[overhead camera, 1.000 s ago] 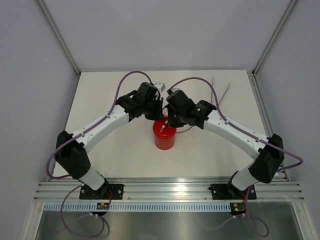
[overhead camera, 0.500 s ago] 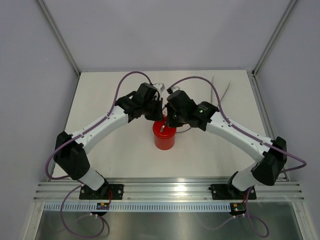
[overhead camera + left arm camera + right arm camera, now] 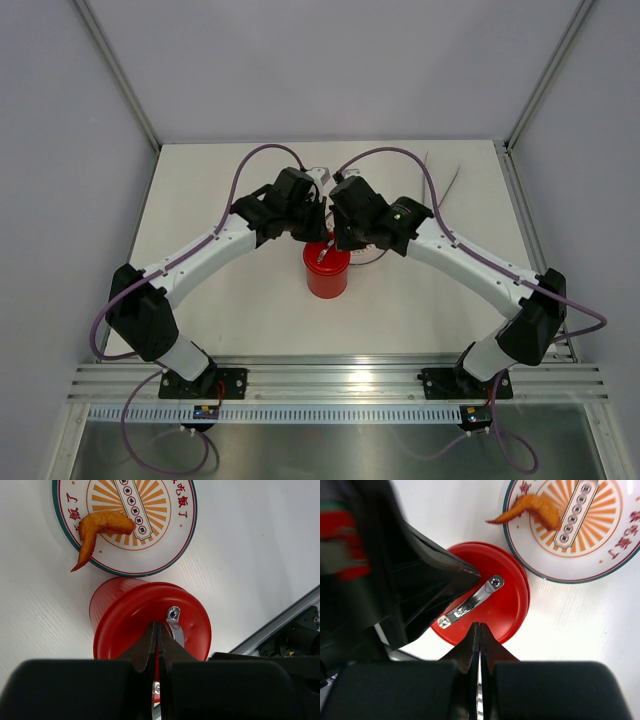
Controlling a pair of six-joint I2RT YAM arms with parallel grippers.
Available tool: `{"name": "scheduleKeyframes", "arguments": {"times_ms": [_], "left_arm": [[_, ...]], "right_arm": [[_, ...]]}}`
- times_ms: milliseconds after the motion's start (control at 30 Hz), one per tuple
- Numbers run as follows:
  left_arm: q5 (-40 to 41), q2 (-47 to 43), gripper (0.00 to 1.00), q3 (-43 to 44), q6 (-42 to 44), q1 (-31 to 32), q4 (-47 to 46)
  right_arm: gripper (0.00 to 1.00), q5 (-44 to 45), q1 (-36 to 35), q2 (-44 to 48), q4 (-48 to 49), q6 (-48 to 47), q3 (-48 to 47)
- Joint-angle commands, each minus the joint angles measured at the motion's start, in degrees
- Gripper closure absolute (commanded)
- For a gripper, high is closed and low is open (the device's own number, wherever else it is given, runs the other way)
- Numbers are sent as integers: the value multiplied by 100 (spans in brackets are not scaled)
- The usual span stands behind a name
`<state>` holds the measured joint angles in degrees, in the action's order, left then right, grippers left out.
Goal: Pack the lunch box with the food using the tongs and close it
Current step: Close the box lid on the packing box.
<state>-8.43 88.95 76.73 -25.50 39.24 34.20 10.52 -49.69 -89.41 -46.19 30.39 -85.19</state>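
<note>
Fingers [image 3: 145, 647] pressed together over the red lunch box [image 3: 107, 595], lid [image 3: 192, 630] on.

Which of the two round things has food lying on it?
The white patterned plate, holding an orange fried wing; the red lid bears only a metal handle.

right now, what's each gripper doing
left gripper: closed, empty, over the red lid
right gripper: closed, empty, over the red lid too

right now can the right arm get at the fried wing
Probably yes: the fried wing lies uncovered on the plate just past the lunch box, though the shut right hand must open first.
</note>
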Motion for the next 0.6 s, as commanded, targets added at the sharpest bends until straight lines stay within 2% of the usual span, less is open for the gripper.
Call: {"name": "scheduleKeyframes", "arguments": {"times_ms": [0, 300, 567], "left_arm": [[130, 123, 100, -168, 141, -31, 711], [570, -246, 100, 974, 378, -31, 1353], [755, -501, 100, 1161, 475, -31, 1608]], "right_arm": [[100, 398, -41, 459, -162, -156, -542], [100, 609, -41, 591, -258, -165, -754], [100, 635, -41, 600, -258, -165, -736]]}}
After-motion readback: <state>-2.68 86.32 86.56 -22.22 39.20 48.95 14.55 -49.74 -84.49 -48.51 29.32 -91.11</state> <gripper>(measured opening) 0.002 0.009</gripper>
